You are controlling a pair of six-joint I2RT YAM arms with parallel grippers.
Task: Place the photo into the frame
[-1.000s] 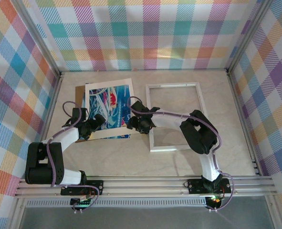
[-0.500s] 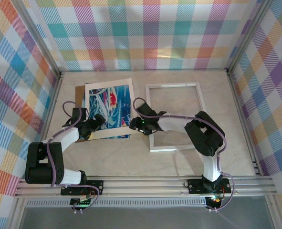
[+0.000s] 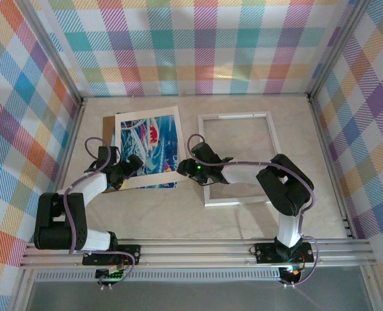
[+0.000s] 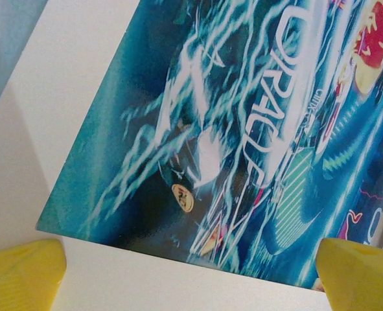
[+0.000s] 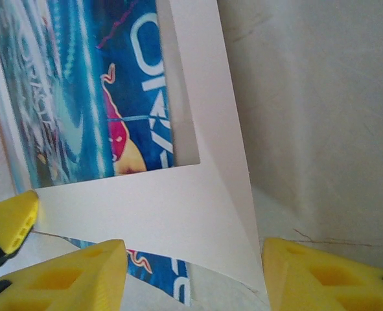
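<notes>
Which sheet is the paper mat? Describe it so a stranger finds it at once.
On the left half of the table, beside the white frame, lies a stack of sheets. The paper mat is the top one: thin and white, with a cut-out window showing the blue photo beneath, unlike the brown board under the stack.

Bright even overhead light, soft shadows under arms, wrist cams blurry up close, slight glare on back wall

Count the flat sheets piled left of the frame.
3: the white mat on top, the photo showing through its cut-out, the brown board poking out at the far-left corner. More could hide underneath.
</notes>
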